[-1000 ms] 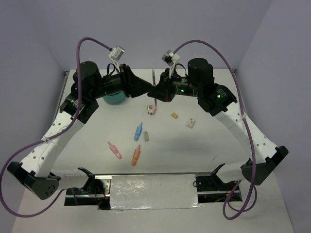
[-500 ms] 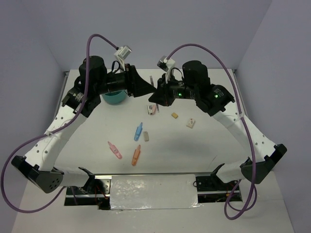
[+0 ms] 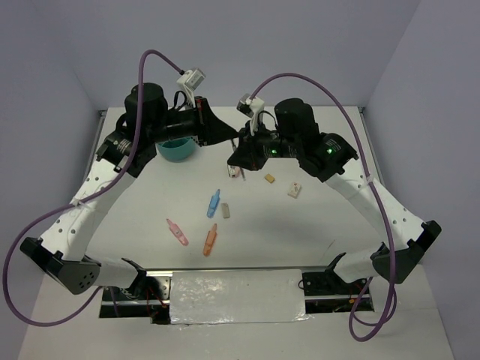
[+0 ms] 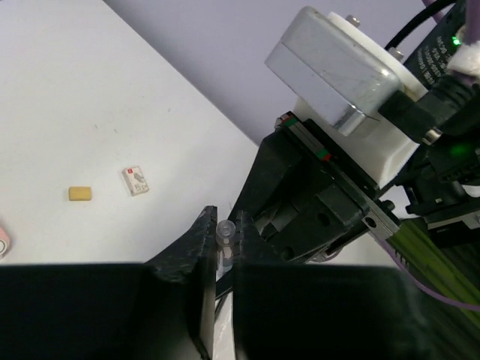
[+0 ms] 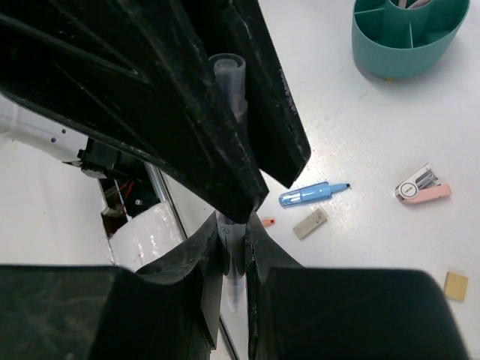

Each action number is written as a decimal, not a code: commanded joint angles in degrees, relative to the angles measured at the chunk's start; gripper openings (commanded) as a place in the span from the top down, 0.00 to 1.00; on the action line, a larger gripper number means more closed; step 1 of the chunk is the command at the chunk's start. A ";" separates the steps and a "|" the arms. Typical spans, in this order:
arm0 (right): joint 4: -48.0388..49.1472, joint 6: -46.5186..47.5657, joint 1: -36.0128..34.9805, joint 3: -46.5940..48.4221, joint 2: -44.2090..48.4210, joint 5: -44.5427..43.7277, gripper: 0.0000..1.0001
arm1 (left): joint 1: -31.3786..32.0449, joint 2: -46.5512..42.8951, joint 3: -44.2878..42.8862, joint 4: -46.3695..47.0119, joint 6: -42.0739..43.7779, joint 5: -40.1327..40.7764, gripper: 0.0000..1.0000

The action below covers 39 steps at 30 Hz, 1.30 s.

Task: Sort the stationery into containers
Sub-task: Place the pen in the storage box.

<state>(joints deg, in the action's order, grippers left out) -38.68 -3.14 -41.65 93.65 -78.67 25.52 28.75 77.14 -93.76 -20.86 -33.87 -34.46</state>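
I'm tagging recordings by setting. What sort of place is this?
Probably a robotics lab cell: a white table between plain lilac walls, a left arm and right arm mounted at its near edge, a teal desk organiser set out.

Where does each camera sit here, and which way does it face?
Top external: above and behind the bases, looking down at the table; both arms show.
Left wrist: on the left arm, facing the right arm past the left hand.
Right wrist: on the right arm, facing the teal organiser past the right hand.
Both wrist views share the pen and tan eraser.
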 commanded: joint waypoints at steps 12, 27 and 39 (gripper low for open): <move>3.77 -9.76 10.96 -12.94 8.87 -22.77 0.00 | -3.78 10.91 -12.49 -16.31 5.47 49.75 1.00; 1.33 -12.95 11.68 -27.03 28.48 -17.52 0.00 | -21.98 35.18 -24.03 1.34 9.17 61.01 1.00; -3.95 -9.25 11.59 -18.42 23.13 -16.64 0.00 | -22.07 34.39 -15.76 9.26 8.03 56.78 1.00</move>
<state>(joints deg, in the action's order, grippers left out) -42.15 -13.61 -29.74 71.77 -54.72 8.36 6.46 113.49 -110.96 -15.09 -25.82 23.03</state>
